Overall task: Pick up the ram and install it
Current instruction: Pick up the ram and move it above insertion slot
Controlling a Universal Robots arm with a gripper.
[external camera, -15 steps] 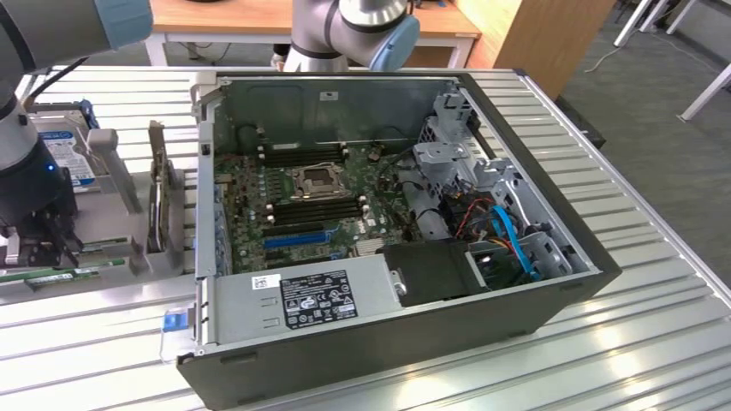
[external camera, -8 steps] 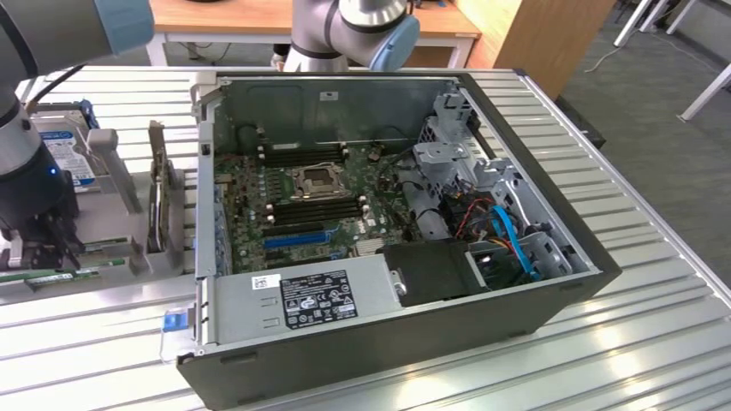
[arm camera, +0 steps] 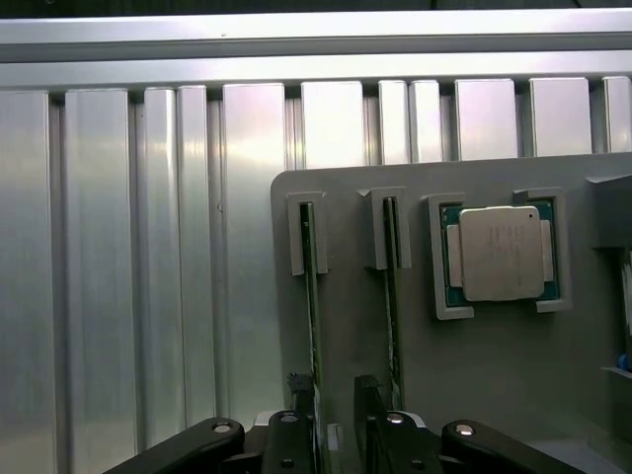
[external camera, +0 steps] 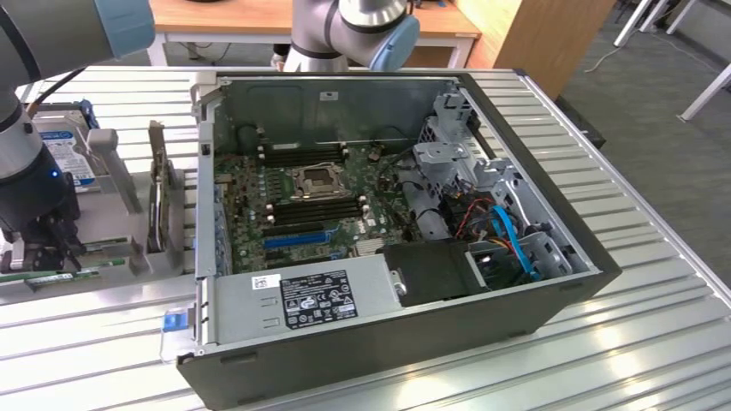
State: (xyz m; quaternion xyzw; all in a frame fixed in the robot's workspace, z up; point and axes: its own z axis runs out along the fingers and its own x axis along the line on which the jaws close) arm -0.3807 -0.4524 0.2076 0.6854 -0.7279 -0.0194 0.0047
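Note:
Two ram sticks stand edge-on in slots of a grey holder (arm camera: 355, 355): one ram stick (arm camera: 312, 296) and a second ram stick (arm camera: 392, 296) beside it. My gripper (arm camera: 334, 400) is open just above them, and the first stick runs into the gap close to one finger (arm camera: 300, 393). In the exterior view my gripper (external camera: 48, 253) hangs over the holder at the exterior view's left, with a green ram stick (external camera: 57, 277) lying below it. The open PC case (external camera: 377, 231) shows the motherboard's black memory slots (external camera: 303, 210) beside the CPU socket (external camera: 317, 181).
A loose CPU (arm camera: 501, 254) sits in a pocket of the holder. A hard drive (external camera: 68, 154) and an upright dark expansion card (external camera: 160, 188) stand between my arm and the case. The power supply (external camera: 308, 300) fills the case's near side. The table (external camera: 639, 342) is slatted aluminium.

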